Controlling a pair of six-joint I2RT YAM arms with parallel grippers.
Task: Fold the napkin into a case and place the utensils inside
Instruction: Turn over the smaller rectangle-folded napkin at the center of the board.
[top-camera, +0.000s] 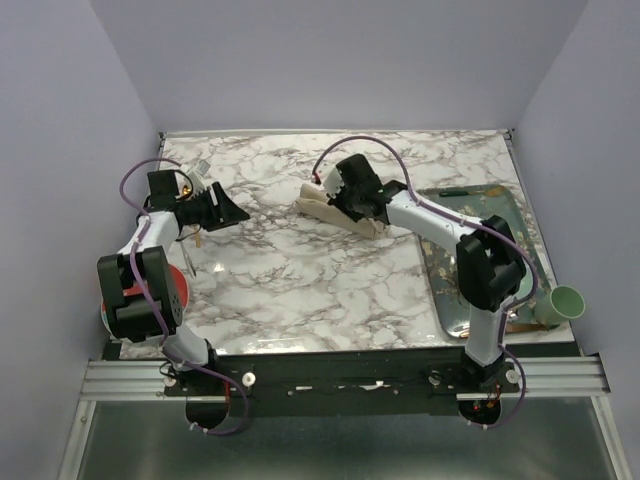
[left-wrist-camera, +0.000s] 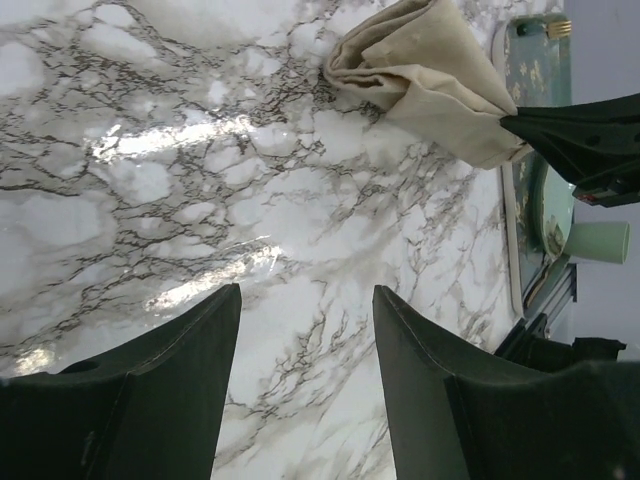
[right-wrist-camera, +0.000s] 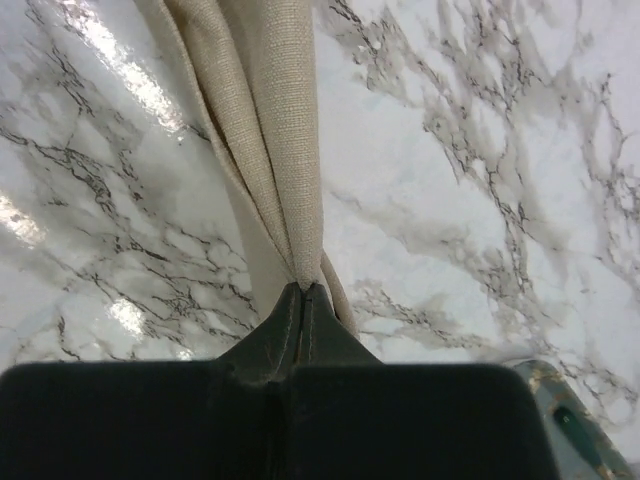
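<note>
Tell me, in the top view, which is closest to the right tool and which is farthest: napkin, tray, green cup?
1. napkin, pinched in the right tool
2. tray, on the table's right side
3. green cup, by the tray's near right corner

- napkin (top-camera: 315, 207) is bunched into a long beige lump, back-centre of the marble table (top-camera: 300, 290)
- right gripper (top-camera: 345, 207) sits right on the lump's right end, can't make out the jaws from up here
- left gripper (top-camera: 232, 212) is well off to the left, pointing toward it
- patterned tray (top-camera: 500, 215) along the right side, pale green cup (top-camera: 565, 303) at its near-right corner
</note>
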